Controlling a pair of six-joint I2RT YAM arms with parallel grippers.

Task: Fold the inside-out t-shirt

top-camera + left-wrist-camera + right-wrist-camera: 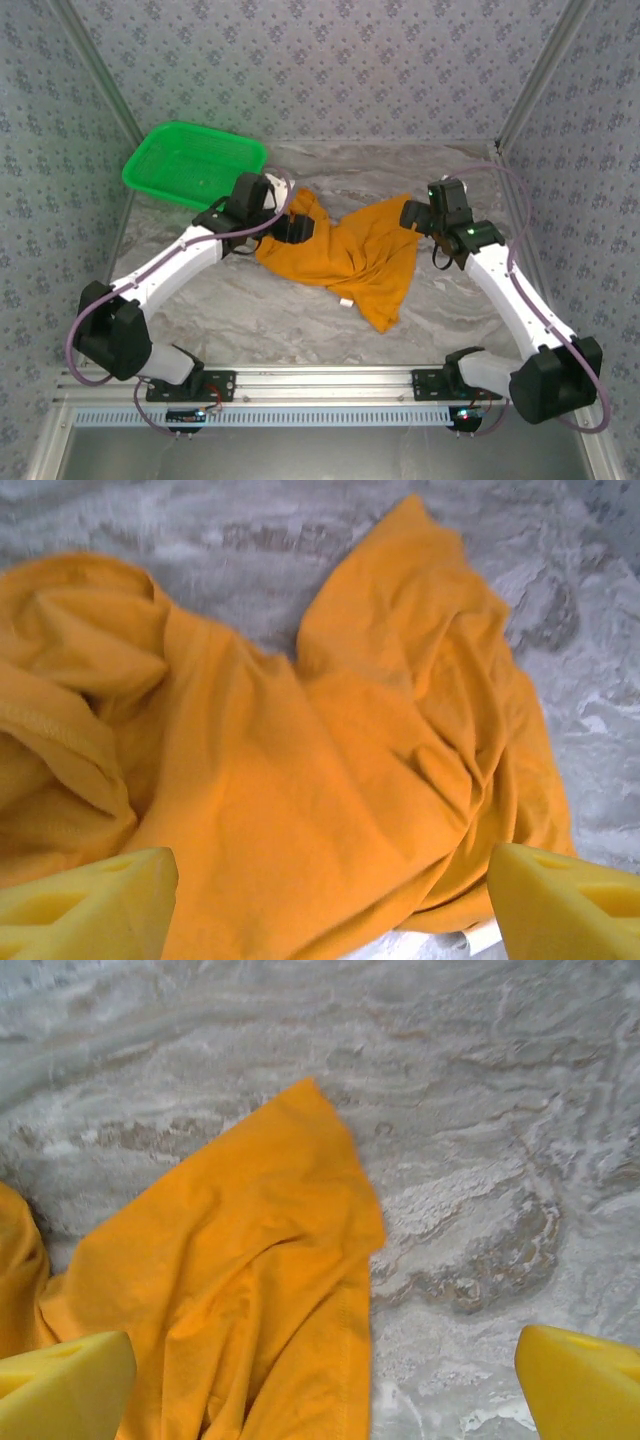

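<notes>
Tabletop (250,310): grey marble, walled on 3 sides. T-shirt (350,255) sits mid-tabletop between the 2 arms, crumpled in a rough V: one lobe up-left, one up-right, a tail running toward the near edge. No flat panel, no fold line anywhere, so I judge we're at the spread-out step and folding proper isn't started.

Green basket (146,152) is in the far-left corner, apart from the cloth. It's close behind the left arm's wrist, so I'd watch it on any pull-back to the left. Otherwise nothing blocks.

Left pincer (330,905) hangs over the bunched left lobe, jaws wide apart, nothing gripped. Right pincer (320,1385) is over the right lobe's corner, jaws fully spread and also empty, one finger above cloth, the other above bare marble.

Next move, imo: each pincer drops on an edge or corner, pinches one layer only, then both pull apart to flatten.

Small white tag (346,301) shows at the lower hem, handy for orientation.
</notes>
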